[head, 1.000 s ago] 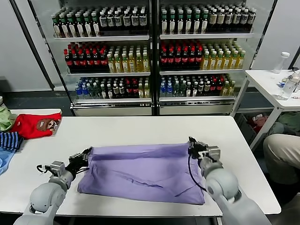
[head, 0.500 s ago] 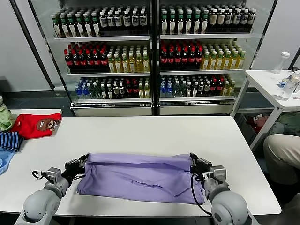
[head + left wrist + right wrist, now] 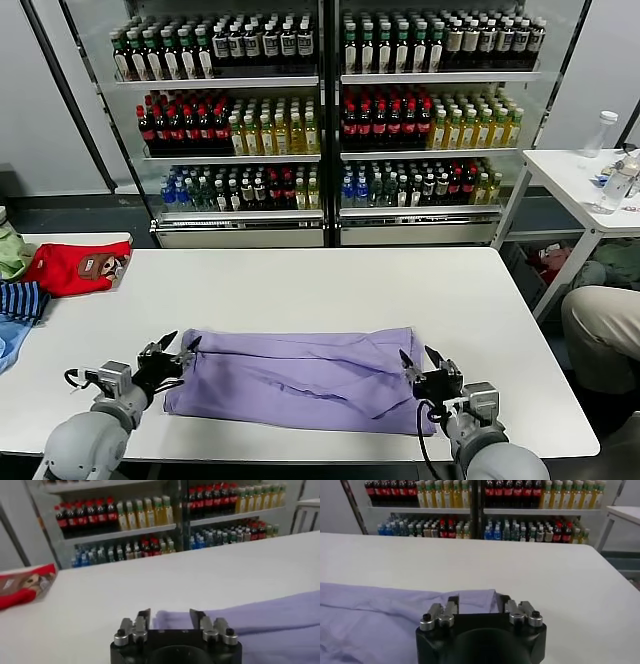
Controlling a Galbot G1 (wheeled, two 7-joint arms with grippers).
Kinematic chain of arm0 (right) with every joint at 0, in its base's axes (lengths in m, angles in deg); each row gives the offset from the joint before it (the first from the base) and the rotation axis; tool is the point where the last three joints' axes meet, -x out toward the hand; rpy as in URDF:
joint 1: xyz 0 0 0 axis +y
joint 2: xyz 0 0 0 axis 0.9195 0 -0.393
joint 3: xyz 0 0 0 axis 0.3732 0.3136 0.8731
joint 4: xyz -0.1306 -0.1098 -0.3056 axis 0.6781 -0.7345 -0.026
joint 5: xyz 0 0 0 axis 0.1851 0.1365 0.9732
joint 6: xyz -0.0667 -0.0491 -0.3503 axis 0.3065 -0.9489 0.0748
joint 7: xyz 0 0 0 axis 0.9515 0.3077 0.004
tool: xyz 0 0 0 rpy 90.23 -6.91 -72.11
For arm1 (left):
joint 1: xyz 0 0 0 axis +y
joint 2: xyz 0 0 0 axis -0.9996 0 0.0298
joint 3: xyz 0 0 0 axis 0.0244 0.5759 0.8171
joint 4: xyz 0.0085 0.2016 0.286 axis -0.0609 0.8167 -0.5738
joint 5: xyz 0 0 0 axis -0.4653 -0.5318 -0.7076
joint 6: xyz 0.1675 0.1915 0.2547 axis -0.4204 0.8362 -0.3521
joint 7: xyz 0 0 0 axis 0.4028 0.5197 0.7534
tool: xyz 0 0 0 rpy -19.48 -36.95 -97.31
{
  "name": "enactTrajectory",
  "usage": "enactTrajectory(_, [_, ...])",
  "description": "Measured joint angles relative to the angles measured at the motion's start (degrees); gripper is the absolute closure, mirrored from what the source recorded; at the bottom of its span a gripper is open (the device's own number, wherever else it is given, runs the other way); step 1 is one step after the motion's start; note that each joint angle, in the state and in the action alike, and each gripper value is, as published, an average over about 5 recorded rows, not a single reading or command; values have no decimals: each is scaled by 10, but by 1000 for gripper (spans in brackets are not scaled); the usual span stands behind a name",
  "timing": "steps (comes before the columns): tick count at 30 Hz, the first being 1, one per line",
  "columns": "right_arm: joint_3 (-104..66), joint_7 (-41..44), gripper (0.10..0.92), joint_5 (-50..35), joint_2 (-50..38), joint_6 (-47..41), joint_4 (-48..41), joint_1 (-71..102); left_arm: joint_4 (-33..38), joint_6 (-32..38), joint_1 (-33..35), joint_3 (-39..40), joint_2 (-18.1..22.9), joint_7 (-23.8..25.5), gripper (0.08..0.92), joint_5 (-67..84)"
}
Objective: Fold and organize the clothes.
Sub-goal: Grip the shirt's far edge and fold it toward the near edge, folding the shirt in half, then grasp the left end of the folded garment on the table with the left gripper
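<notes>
The lavender T-shirt (image 3: 300, 375) lies folded into a flat band, plain side up, near the front of the white table (image 3: 300, 280). My left gripper (image 3: 176, 347) is open at the shirt's left far corner, low over the table. My right gripper (image 3: 420, 360) is open at the shirt's right far corner. In the left wrist view the shirt (image 3: 265, 615) has its corner between the open fingers (image 3: 143, 618). In the right wrist view the shirt (image 3: 395, 610) also has its corner between the open fingers (image 3: 453, 603). No print shows.
A red garment (image 3: 75, 265), a striped garment (image 3: 20, 300) and other clothes lie at the table's left end. Drink coolers (image 3: 320, 120) stand behind the table. A side table (image 3: 585, 175) with bottles and a seated person's knee (image 3: 600, 325) are at the right.
Both grippers drew the shirt's far edge toward the front of the table, folding it over into a narrower band, then opened and let it go.
</notes>
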Motion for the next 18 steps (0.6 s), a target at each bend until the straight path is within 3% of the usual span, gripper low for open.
enactTrajectory(4, [1, 2, 216, 7, 2, 0, 2, 6, 3, -11, 2, 10, 7, -29, 186, 9])
enactTrajectory(7, [4, 3, 204, 12, 5, -1, 2, 7, 5, -17, 2, 16, 13, -47, 199, 20])
enactTrajectory(18, [9, 5, 202, 25, 14, -1, -3, 17, 3, -28, -13, 29, 28, -95, 502, 65])
